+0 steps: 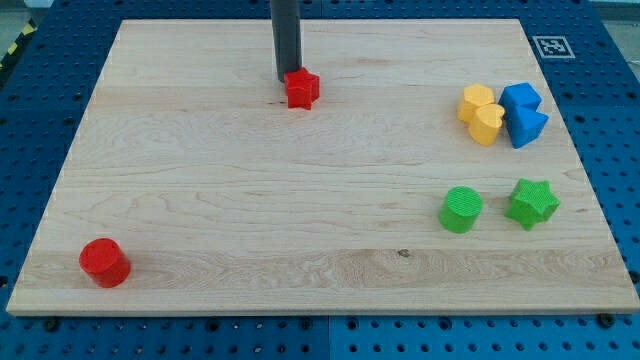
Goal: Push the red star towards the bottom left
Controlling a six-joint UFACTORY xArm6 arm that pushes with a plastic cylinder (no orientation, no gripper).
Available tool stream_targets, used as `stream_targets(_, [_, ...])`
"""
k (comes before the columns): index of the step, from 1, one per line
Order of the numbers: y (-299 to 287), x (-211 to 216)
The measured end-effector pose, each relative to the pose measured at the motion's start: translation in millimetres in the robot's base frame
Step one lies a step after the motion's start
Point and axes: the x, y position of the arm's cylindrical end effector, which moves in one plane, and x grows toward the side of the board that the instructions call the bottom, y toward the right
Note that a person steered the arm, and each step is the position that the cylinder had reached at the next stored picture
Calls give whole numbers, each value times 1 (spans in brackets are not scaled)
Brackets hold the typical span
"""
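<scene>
The red star [302,89] lies on the wooden board [250,200] near the view's top, a little left of centre. My tip [286,79] is at the end of the dark rod that comes down from the view's top edge. It stands just left of and slightly above the red star, touching or nearly touching its upper left side. A red cylinder [105,262] sits at the view's bottom left corner of the board.
At the view's right, two yellow blocks [481,113] and two blue blocks [523,113] sit packed together. Below them stand a green cylinder [461,210] and a green star [532,203]. A tag marker [552,46] is at the board's top right corner.
</scene>
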Motion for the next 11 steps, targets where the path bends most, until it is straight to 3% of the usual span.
stream_targets(1, [-15,-2])
stream_targets(2, [35,-10])
stream_targets(3, [48,2])
stream_targets(4, [25,39])
stream_targets(8, [-67,56])
stream_targets(9, [-32,77])
stream_targets(11, [-29,81])
